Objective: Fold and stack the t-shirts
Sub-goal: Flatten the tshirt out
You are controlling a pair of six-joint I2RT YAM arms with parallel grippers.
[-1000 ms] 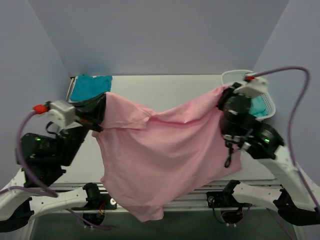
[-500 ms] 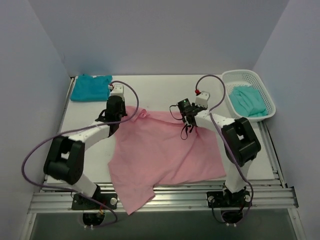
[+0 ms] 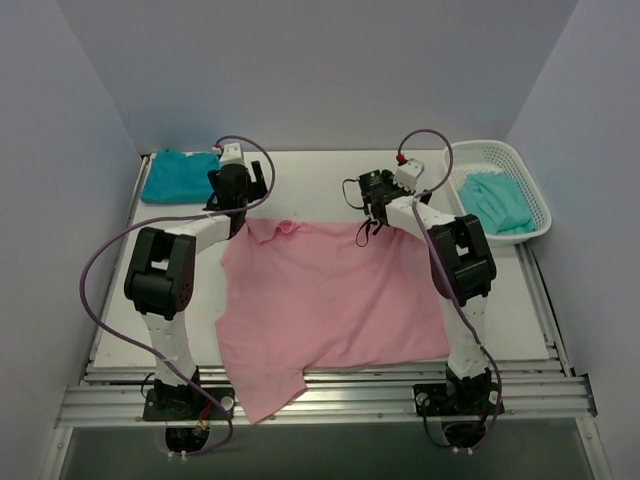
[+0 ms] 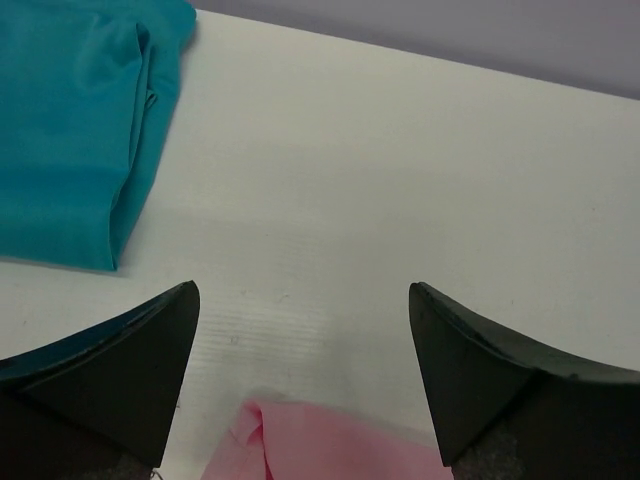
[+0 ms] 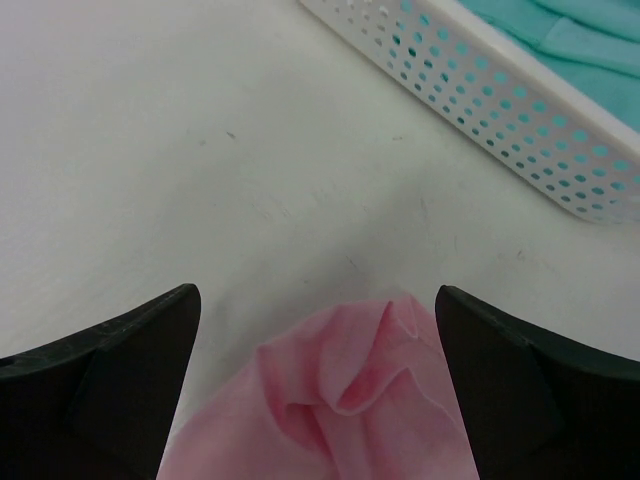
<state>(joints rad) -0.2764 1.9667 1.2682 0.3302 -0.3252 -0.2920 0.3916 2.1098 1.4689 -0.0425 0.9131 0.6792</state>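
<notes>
1. Dropped flat since a second ago: pink shirt point(image 3: 335, 300), then hung stretched between both arms, now spread over the middle of the white table point(image 3: 320, 180), with one sleeve hanging past the metal rail point(image 3: 400, 392) at the near edge.
2. Lowered towards the table since then: both arms, now at the shirt's top edge.
3. Left gripper point(image 4: 302, 292): jaws wide apart, nothing held, pink cloth just below the gap.
4. Right gripper point(image 5: 317, 290): jaws spread wide too, empty, above a crumpled pink corner.
5. Faintly scuffed tabletop; plain lavender-grey walls point(image 3: 320, 70) on three sides.
6. Folded teal shirt point(image 3: 180, 177) at the far left corner, apart from the pink one.
7. White mesh basket point(image 3: 470, 148) at the far right, with a mint shirt point(image 3: 495, 200) inside.
</notes>
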